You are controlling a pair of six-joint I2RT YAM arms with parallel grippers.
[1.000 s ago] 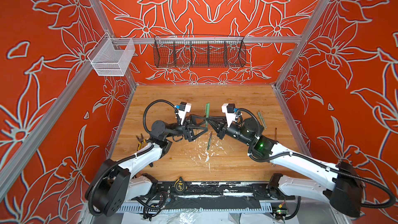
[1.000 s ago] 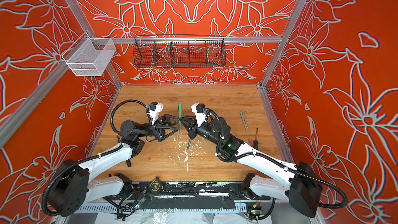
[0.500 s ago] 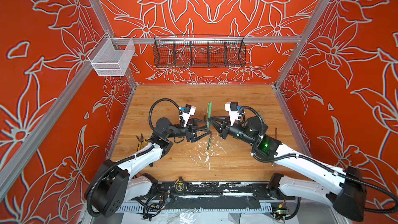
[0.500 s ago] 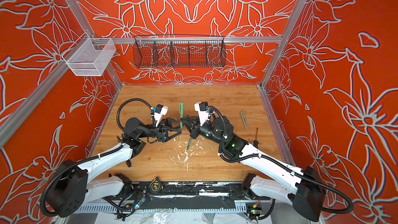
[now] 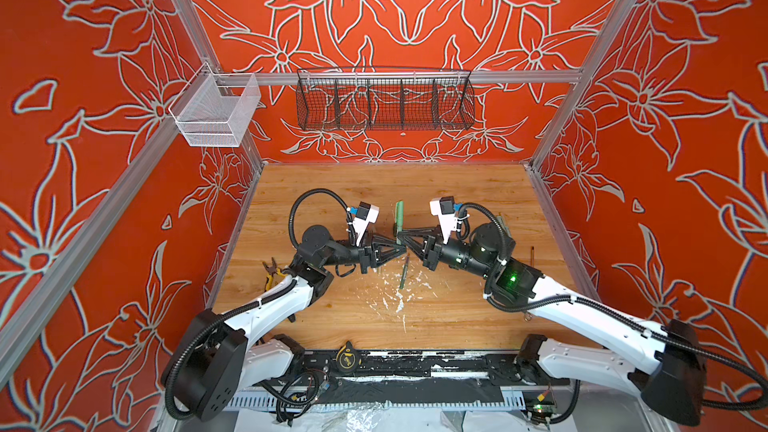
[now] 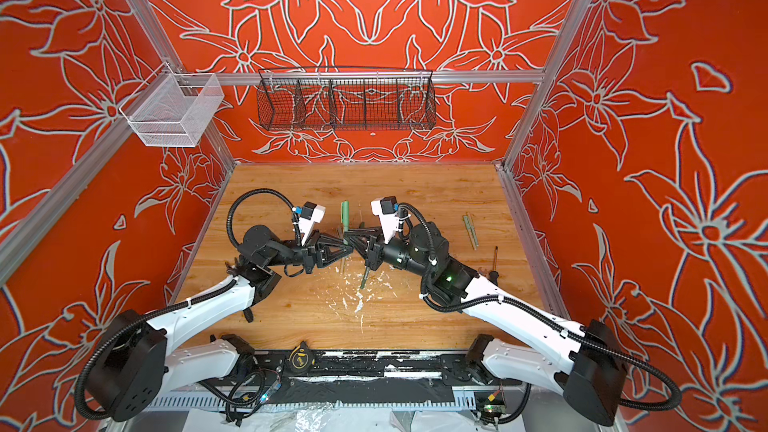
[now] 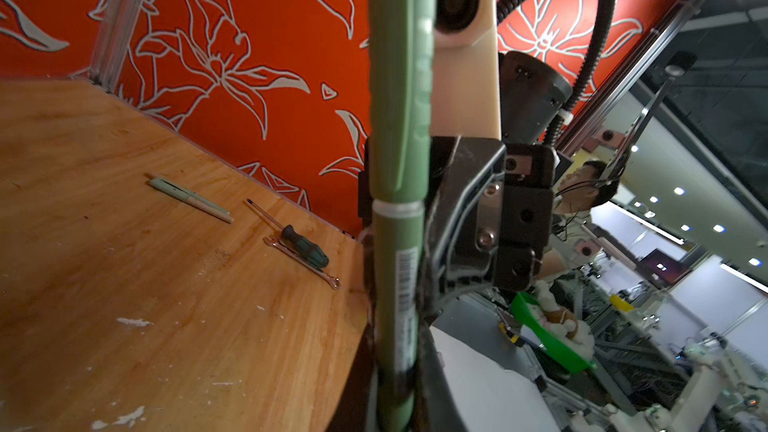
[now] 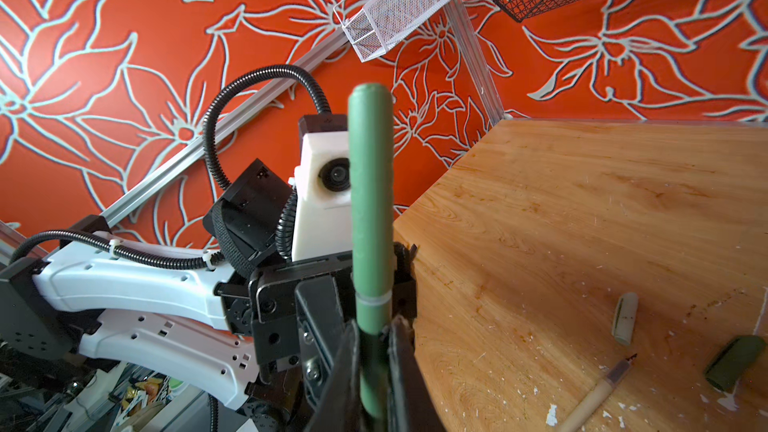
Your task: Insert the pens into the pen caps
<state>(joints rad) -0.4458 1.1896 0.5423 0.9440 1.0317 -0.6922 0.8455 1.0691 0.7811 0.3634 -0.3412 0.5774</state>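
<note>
Green pen (image 5: 399,214) stands upright; left claw (image 5: 404,247) and right claw (image 5: 399,236) both clamp its lower barrel.

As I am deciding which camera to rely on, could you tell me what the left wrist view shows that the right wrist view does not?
Only the left wrist view shows a capped pale pen, a screwdriver and a wrench lying on the wooden table. Only the right wrist view shows a loose pale cap, a dark green cap, an uncapped pen and the white mesh basket. Both show the green pen close to the lens, the table and the red flowered wall.
</note>
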